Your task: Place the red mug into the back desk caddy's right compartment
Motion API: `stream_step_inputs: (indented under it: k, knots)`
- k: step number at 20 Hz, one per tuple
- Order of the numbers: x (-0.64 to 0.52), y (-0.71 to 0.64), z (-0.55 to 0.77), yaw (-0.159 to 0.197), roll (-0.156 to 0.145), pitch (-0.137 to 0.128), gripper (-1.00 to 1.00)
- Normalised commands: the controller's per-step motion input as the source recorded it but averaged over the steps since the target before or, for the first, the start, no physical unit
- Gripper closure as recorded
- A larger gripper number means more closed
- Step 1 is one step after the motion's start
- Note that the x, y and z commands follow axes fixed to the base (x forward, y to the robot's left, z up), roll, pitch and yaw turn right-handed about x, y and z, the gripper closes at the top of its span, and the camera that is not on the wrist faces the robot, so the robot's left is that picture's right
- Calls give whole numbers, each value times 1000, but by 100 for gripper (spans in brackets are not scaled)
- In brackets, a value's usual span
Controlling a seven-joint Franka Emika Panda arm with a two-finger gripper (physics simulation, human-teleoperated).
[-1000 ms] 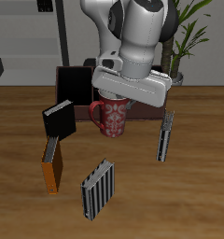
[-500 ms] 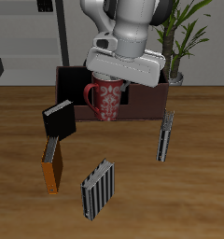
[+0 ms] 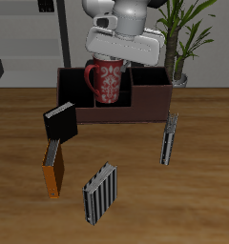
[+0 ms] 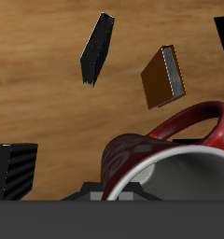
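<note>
While the striped grey-and-black box (image 3: 100, 193) stands tilted at the lower centre of the exterior frame, nearest the bench's front edge, an orange book (image 3: 53, 170) stands upright a little above and to its left on the wooden bench (image 3: 197, 191); a small black box with a grey top (image 3: 59, 121) sits just above that book, and a dark slim book (image 3: 168, 139) stands on end at right of centre; behind these, across the upper middle of the frame, runs the back desk caddy (image 3: 150, 103), long, low and reddish-brown; the red mug (image 3: 107, 81) hangs upright above it, lifted off the bench, its handle toward the frame's left and its lower body in front of the caddy's middle dividers; the tool (image 3: 112, 61) is pinching the mug at the rim from above, though its fingers are mostly hidden; the mug is not over the right compartment; a potted plant (image 3: 180, 38) stands farthest back at upper right.
</note>
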Motion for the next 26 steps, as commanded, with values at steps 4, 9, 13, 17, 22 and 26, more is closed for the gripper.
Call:
stream_step_inputs:
  k: [4,9,13,17,22,26]
  knots:
    - [-457,-57,156,33,-25,-11,100]
    - [-168,-39,58,9,-16,-16,100]
    - [-665,-28,122,76,-44,-95,100]
    - [-346,54,-60,46,28,-46,100]
    - [-225,10,-93,45,27,-8,100]
    - [-293,-31,14,5,26,-7,100]
